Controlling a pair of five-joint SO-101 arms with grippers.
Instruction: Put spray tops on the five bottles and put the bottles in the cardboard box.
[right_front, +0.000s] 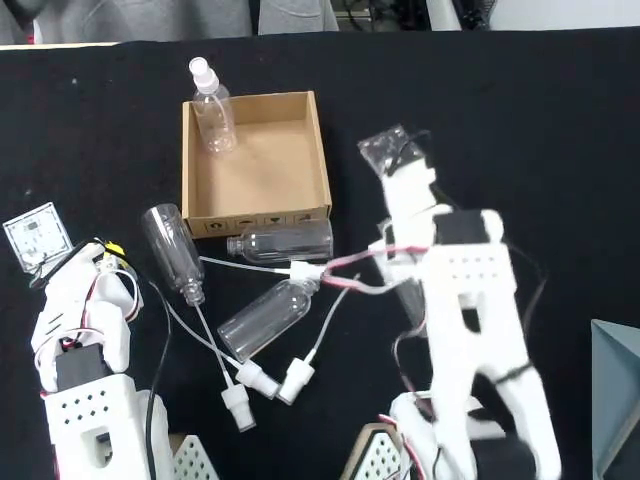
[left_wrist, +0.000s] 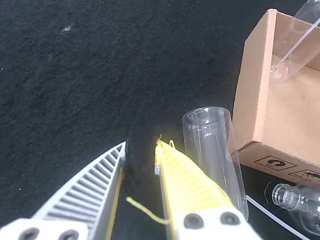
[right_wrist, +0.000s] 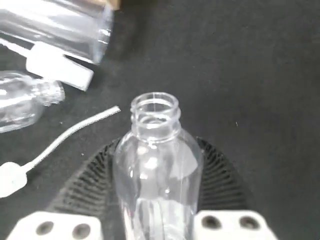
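Loose tops (right_front: 258, 379): 3 spray tops w/ tubes, flat on table (right_front: 560, 120), btwn the arm bases.
L gripper (left_wrist: 141, 150): fingers nearly shut, nothing btwn; just beside left bottle (left_wrist: 212, 145).
R gripper (right_wrist: 157, 147): fingers pinching held bottle (right_wrist: 157, 175) by body, neck open.
Lying bottles: left bottle, mid bottle (right_front: 265, 317), front bottle (right_front: 280, 242), all uncapped, near box front; 4th top (right_front: 305, 270) btwn latter two.
Box (right_front: 260, 218): open; capped bottle (right_front: 212, 110) leans at far-left corner, base inside.
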